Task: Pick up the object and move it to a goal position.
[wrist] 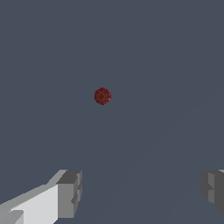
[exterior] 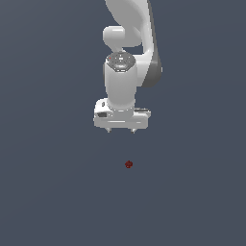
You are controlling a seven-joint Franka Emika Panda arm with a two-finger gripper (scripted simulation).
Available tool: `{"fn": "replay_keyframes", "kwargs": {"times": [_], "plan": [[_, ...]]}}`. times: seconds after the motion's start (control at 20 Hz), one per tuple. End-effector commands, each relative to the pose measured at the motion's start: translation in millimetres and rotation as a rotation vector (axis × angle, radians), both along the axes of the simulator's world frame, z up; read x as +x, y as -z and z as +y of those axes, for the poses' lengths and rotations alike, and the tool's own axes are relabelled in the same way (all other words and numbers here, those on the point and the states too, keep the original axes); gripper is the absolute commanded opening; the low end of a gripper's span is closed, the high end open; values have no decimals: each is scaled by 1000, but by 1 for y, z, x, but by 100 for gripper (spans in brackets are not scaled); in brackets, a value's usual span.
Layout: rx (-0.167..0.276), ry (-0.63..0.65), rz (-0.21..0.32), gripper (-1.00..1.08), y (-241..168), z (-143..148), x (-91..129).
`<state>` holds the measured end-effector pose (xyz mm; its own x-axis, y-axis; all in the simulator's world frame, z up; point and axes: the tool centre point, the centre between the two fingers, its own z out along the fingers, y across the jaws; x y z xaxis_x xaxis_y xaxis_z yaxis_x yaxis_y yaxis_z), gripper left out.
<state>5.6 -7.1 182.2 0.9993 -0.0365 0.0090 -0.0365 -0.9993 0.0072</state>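
Here we see the white gripper (exterior: 121,130) with its fingers (wrist: 70,192) spread wide apart and nothing between them; the object (exterior: 129,164), a tiny dark red lump, lies apart on the plain grey floor (exterior: 53,192)

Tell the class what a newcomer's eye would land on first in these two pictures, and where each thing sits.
First comes the white arm hanging from the top middle of the exterior view, its pincer open and pointing down at bare dark grey ground. Next is the tiny dark red lump lying alone below the pincer, a little toward the exterior view's right, clear of the fingertips. Nothing else shows.
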Motion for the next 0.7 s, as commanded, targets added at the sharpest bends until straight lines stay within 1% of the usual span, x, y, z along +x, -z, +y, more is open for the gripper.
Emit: {"fn": "replay_keyframes", "kwargs": {"times": [0.0,0.15,0.45,0.65], "plan": [[0,0,0,100,0,0,0],[-4,-5,-1,100,0,1,0],[-25,-34,-7,100,1,8,2],[-26,-35,-7,100,0,8,1]]}}
